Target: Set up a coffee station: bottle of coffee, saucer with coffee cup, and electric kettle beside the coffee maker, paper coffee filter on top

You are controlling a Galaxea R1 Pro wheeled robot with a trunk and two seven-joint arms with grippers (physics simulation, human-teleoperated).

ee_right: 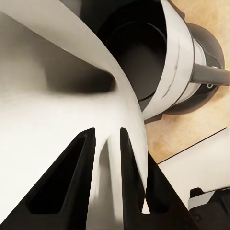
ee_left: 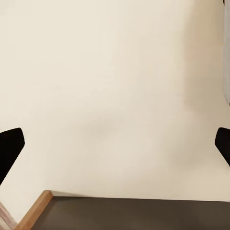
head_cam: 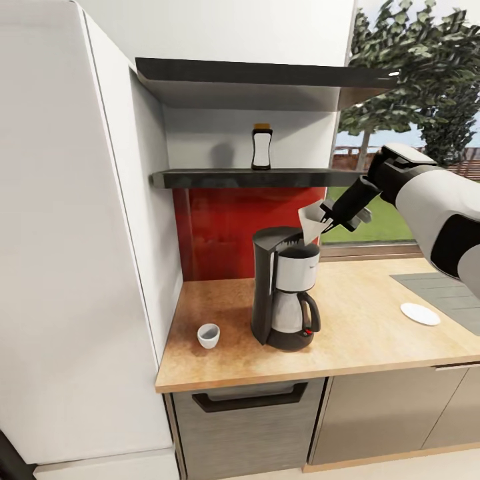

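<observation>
White paper sits pinched between my right gripper's (head_cam: 326,218) fingers (ee_right: 72,182): the filter (head_cam: 312,222), a cone clamped by its edge, hanging just above the open top of the coffee maker (head_cam: 285,293). Through my right wrist camera the filter (ee_right: 57,110) spreads wide in front of the dark basket of the maker (ee_right: 143,52) below it. Whether paper and machine touch, I cannot tell.

The maker stands on the wood-grain countertop (head_cam: 373,300), near its left end. The cup (head_cam: 208,335) sits on the counter to the maker's left, apart from it; the saucer (head_cam: 420,313) lies well off to the right. The coffee bottle (head_cam: 261,147) stands upright on the lower dark shelf (head_cam: 220,178), against the wall above the machine.

My left gripper (ee_left: 115,143) is spread wide, its black fingertips (ee_left: 9,148) at opposite edges of its camera's picture, holding nothing, facing a cream surface.
</observation>
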